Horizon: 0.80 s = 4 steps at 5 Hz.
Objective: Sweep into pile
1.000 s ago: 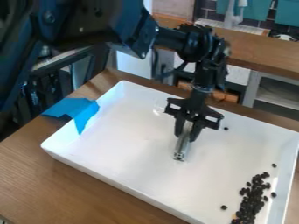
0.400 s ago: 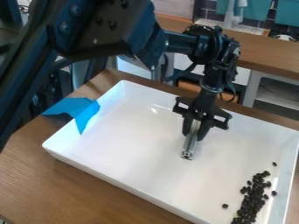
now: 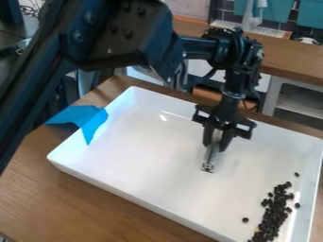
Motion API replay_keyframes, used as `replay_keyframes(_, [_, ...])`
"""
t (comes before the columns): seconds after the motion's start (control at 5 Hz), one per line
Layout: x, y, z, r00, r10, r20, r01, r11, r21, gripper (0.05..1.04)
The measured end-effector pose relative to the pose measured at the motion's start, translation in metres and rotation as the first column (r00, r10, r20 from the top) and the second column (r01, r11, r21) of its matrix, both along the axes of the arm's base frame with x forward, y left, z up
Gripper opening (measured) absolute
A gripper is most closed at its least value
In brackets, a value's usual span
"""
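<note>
Claw (image 3: 215, 146): yours hangs over the tray's middle, parted only by the bar's width, its 2 fingers closed on that bar.
Metal bar (image 3: 210, 161): gripped near its upper part, lower end left free below the claw, presumably so you can sweep without dragging the fingers. Whether it touches the tray floor, you cannot tell.
White tray (image 3: 145, 156): on the wooden table (image 3: 63, 203); its raised walls should keep anything you push from rolling off.
Dark beans (image 3: 274, 212): a long, loose band near the tray's right-hand wall, lower right of your view, well apart from the bar.
Stray beans (image 3: 245, 220): 1 on the band's inner side, 1 beyond its far end, 1 close to the wall; these you would need to gather.
Blue tape (image 3: 82, 117): over the tray's left edge and onto the table, likely to stop the tray sliding as you push.
Next move: judged to be carrying the bar to the strays, then nudging inward.
Risk: so narrow a tip may let beans slip past you.
</note>
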<state>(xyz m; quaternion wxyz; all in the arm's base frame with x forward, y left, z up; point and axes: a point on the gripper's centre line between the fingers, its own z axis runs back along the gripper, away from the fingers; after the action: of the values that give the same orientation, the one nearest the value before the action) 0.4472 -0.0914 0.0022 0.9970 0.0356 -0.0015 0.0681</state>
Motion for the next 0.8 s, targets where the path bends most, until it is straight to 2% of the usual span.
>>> replay_keyframes(0.2, [-0.006,-0.038,0.003,0.993,-0.122,0.003,0.122,0.992,-0.037,0.351])
replay_keyframes(0.4, [-0.011,-0.056,0.003,0.977,-0.213,0.003,0.212,0.975,-0.062,0.351])
replay_keyframes(0.8, [-0.012,-0.061,0.001,0.940,-0.340,0.018,0.340,0.935,-0.097,0.351])
